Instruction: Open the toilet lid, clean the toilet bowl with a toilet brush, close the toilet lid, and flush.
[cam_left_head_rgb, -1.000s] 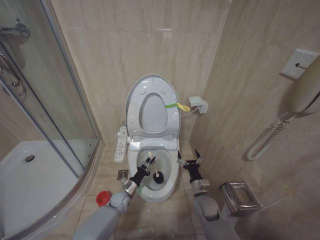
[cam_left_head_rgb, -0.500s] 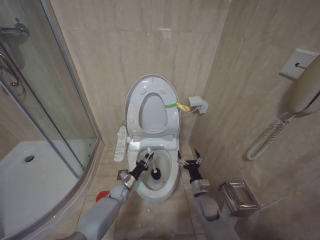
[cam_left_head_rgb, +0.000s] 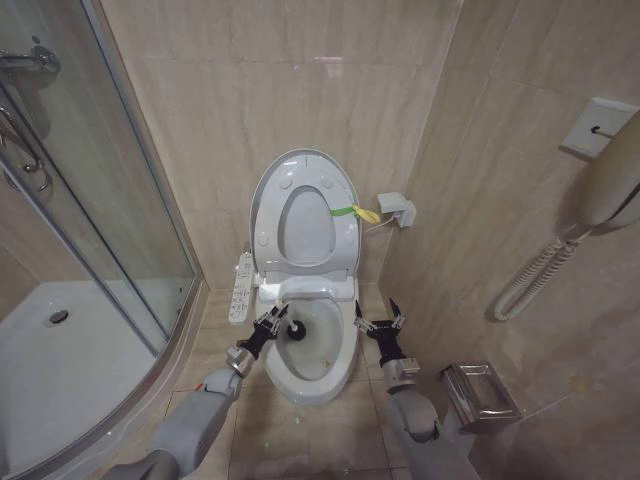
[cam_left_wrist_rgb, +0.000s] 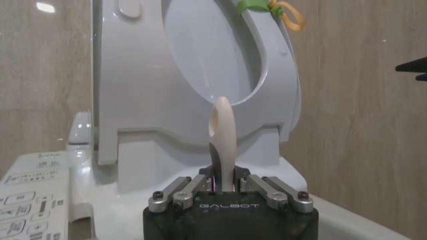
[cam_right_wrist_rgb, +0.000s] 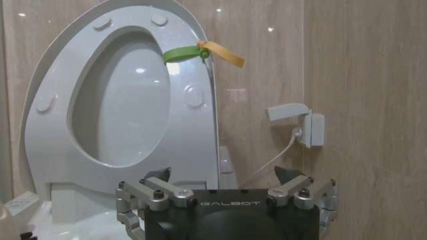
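My left claw (cam_left_head_rgb: 268, 325) sits over the bowl's (cam_left_head_rgb: 345, 360) left rim, pinching the brush (cam_left_head_rgb: 296, 330) by its white handle; the black head is at the far left of the bowl interior, near the seat unit; in the left wrist view the handle (cam_left_wrist_rgb: 221, 145) stands up between the pressed-in fingers (cam_left_wrist_rgb: 267, 190); my right claw (cam_left_head_rgb: 380, 322) hangs just right of the bowl's right rim, fingers spread, holding nothing; same spread in the right wrist view (cam_right_wrist_rgb: 227, 192); lid (cam_left_head_rgb: 272, 200) is up with the seat ring against it, leaning on the far wall; green-yellow strap (cam_left_head_rgb: 352, 212) on its right edge; button panel (cam_left_head_rgb: 241, 285) left of the bowl; shower tray (cam_left_head_rgb: 60, 370) far left; wall phone (cam_left_head_rgb: 610, 180) and paper holder (cam_left_head_rgb: 482, 392) on the right.
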